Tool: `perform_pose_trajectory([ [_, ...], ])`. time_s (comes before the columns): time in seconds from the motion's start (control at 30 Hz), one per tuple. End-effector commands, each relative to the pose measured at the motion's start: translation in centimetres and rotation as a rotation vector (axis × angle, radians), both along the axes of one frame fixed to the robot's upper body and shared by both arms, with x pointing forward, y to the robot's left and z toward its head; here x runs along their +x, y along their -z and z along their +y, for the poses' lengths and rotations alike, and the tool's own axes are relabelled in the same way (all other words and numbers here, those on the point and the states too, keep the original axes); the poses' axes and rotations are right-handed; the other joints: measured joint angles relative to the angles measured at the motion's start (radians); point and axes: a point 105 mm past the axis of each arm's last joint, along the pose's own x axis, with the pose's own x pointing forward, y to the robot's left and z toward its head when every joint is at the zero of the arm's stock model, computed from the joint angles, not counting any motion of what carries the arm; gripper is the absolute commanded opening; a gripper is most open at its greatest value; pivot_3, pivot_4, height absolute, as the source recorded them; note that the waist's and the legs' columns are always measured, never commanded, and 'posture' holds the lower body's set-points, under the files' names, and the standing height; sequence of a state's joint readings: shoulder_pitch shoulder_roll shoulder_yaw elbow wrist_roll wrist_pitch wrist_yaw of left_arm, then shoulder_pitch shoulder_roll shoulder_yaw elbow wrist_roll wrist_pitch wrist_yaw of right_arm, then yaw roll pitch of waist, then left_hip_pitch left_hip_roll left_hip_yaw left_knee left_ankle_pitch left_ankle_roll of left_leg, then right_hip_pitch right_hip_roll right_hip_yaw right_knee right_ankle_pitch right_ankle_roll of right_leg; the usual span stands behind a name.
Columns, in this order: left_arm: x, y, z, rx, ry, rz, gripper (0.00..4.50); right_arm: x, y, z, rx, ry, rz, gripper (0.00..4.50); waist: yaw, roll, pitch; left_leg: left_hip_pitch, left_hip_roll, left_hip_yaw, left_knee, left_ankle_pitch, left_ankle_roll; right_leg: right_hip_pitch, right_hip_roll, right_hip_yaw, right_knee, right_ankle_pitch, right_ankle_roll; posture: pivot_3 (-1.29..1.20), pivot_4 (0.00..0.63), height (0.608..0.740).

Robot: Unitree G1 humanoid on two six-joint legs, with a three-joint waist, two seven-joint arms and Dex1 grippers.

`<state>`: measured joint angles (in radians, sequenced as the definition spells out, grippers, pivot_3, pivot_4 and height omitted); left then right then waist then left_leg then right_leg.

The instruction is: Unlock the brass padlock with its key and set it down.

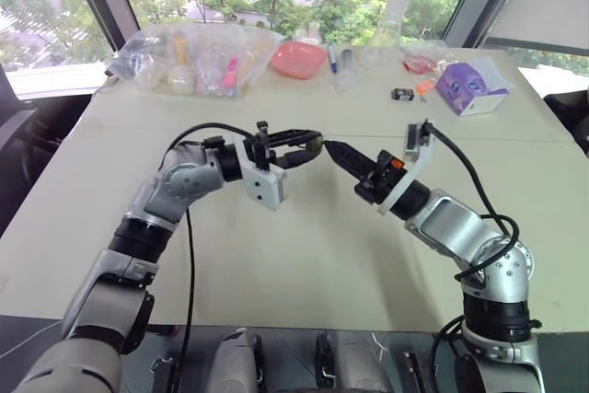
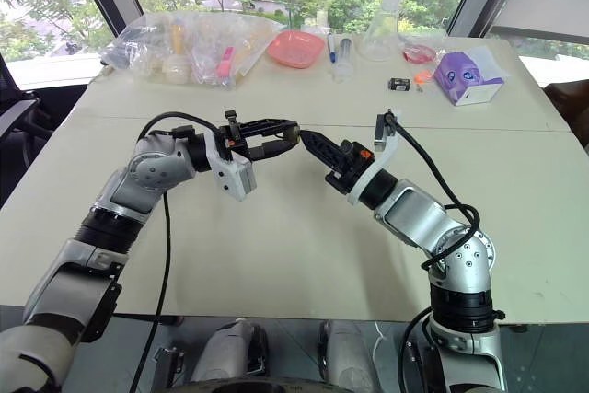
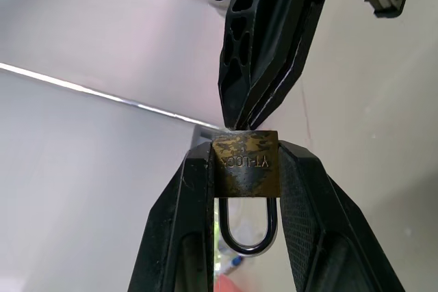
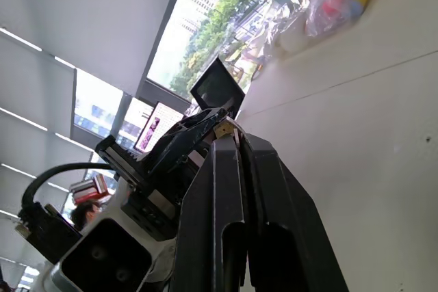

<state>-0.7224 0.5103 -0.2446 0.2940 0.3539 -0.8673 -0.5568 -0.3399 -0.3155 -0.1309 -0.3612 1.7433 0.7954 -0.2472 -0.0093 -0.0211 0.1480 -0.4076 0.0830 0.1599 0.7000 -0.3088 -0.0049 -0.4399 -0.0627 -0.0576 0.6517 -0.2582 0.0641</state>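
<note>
One brass padlock [image 3: 246,163] (shackle looped) clamped in left gripper [image 3: 248,169].

- The brass padlock [image 3: 245,162] is seen as a small, tarnished yellow-gold block with stamped lettering on its face.
- Its thin silvery shackle [image 3: 245,227] is closed, both legs seated in the body.
- It is held clear above the table, mid-scene; the key cannot be made out.
</note>
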Motion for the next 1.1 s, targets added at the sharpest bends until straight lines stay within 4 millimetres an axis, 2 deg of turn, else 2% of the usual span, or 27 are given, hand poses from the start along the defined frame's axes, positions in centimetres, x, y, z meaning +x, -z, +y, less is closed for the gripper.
perform_pose_trajectory([
  [0.03, -0.3, -2.1, 0.4, -0.033, 0.004, -0.156, 0.7, 0.2, -0.7, -0.5, 0.113, 0.033, 0.052, 0.04, 0.0, 0.0, 0.0, 0.0, 0.0, 0.0, 0.0, 0.0, 0.0, 0.0, 0.0, 0.0, 0.0, 0.0, 0.0, 0.0, 0.15, 0.74],
  [0.17, -0.5, -2.2, 0.3, -0.013, 0.011, -0.255, 0.7, 1.0, -0.5, -0.8, 0.212, 0.057, 0.166, 0.04, 0.0, 0.0, 0.0, 0.0, 0.0, 0.0, 0.0, 0.0, 0.0, 0.0, 0.0, 0.0, 0.0, 0.0, 0.0, 0.0, 0.15, 0.74],
  [0.27, -0.2, -2.0, 0.3, -0.013, 0.001, -0.249, 0.7, 1.3, -0.1, -0.9, 0.219, 0.068, 0.212, 0.04, 0.0, 0.0, 0.0, 0.0, 0.0, 0.001, 0.0, 0.0, 0.0, 0.0, 0.0, 0.0, 0.0, 0.0, 0.0, 0.0, 0.15, 0.74],
  [0.43, 1.3, -1.6, 1.0, -0.077, -0.047, -0.009, 0.7, 1.1, 0.2, -1.3, -0.062, 0.106, 0.02, 0.04, 0.0, 0.0, 0.0, 0.0, 0.0, 0.001, 0.0, 0.0, 0.0, 0.0, -0.001, 0.0, 0.0, 0.0, 0.0, 0.0, 0.15, 0.74],
  [0.47, 1.4, -1.6, 1.1, -0.077, -0.048, 0.028, 0.7, 1.0, 0.0, -1.5, -0.092, 0.102, -0.024, 0.56, -0.001, 0.0, 0.0, 0.0, 0.0, 0.001, 0.0, 0.0, 0.0, 0.0, -0.001, 0.0, 0.0, 0.0, 0.0, 0.0, 0.15, 0.74],
  [0.53, 1.5, -1.6, 1.2, -0.081, -0.048, 0.09, 0.7, 0.9, -0.4, -1.7, -0.151, 0.097, -0.098, 1.31, -0.002, 0.001, 0.0, 0.0, 0.001, 0.001, 0.0, 0.0, 0.0, -0.001, 0.0, 0.0, 0.0, 0.0, 0.0, 0.0, 0.15, 0.74],
  [0.67, 1.6, -2.0, 1.2, -0.101, -0.037, 0.188, 0.7, 0.7, 0.0, -1.9, -0.358, 0.07, -0.22, 3.5, -0.002, 0.001, 0.0, 0.0, 0.001, 0.001, 0.0, 0.0, 0.0, -0.001, 0.0, 0.0, 0.0, 0.0, 0.0, 0.0, 0.15, 0.74],
  [0.7, 1.4, -2.0, 1.0, -0.089, -0.025, 0.202, 0.7, 0.6, 0.1, -1.8, -0.381, 0.052, -0.244, 3.85, -0.002, 0.001, 0.0, 0.0, 0.001, 0.001, 0.0, 0.0, 0.0, -0.001, 0.0, 0.0, 0.0, 0.0, 0.0, 0.0, 0.15, 0.74],
  [1.1, -0.3, -0.9, -0.6, -0.026, 0.047, 0.237, 0.7, 0.6, -0.6, 0.0, -0.366, -0.027, -0.328, 3.85, 0.0, 0.001, 0.0, 0.0, 0.0, 0.001, 0.0, 0.0, 0.0, 0.0, 0.0, 0.0, 0.0, 0.0, 0.0, 0.0, 0.15, 0.74],
])
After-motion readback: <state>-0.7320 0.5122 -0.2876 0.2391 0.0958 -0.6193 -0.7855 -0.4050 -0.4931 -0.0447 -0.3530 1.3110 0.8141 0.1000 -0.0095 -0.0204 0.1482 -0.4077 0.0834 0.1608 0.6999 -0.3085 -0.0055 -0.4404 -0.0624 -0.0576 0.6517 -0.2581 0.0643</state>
